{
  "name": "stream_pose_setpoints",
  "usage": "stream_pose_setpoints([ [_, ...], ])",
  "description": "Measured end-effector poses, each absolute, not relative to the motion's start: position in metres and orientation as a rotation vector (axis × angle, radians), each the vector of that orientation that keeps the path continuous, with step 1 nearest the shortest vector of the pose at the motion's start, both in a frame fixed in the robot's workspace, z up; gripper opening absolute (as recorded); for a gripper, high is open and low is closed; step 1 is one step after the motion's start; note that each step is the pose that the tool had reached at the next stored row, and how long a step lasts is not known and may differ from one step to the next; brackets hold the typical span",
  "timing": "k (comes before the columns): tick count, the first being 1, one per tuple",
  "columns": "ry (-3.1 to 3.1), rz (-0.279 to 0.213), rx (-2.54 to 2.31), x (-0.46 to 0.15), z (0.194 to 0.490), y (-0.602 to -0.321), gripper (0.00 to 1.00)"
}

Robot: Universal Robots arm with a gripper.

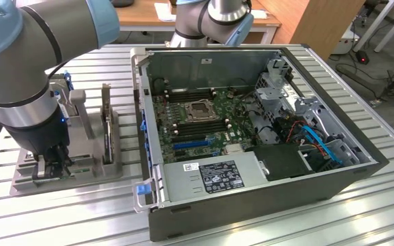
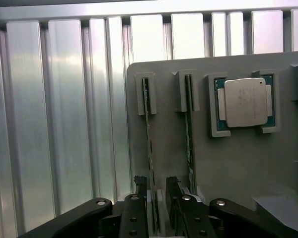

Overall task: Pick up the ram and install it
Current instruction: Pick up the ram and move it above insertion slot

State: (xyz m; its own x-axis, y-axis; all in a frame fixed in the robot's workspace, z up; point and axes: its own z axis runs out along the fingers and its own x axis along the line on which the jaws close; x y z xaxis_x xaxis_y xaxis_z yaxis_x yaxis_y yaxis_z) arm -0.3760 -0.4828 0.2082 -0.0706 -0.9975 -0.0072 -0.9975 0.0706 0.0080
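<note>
Straddling the ram (image 2: 148, 131), part-open pincer (image 2: 156, 183)

My exterior camera sits high, looking down at a slant across the worktop (image 1: 67, 220), far enough back to take in the whole open computer case (image 1: 252, 215) and the grey holder (image 1: 87, 171) on the exterior view's left. My wrist camera rides just behind the fingers (image 2: 138, 208), facing along them, close above that same holder; both views share it and the worktop slats.
</note>
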Motion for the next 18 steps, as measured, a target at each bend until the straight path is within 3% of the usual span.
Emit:
stream_pose_setpoints([
  [18,-2.258,-0.017,2.183,-0.3762,0.2039,-0.4828,0.29],
])
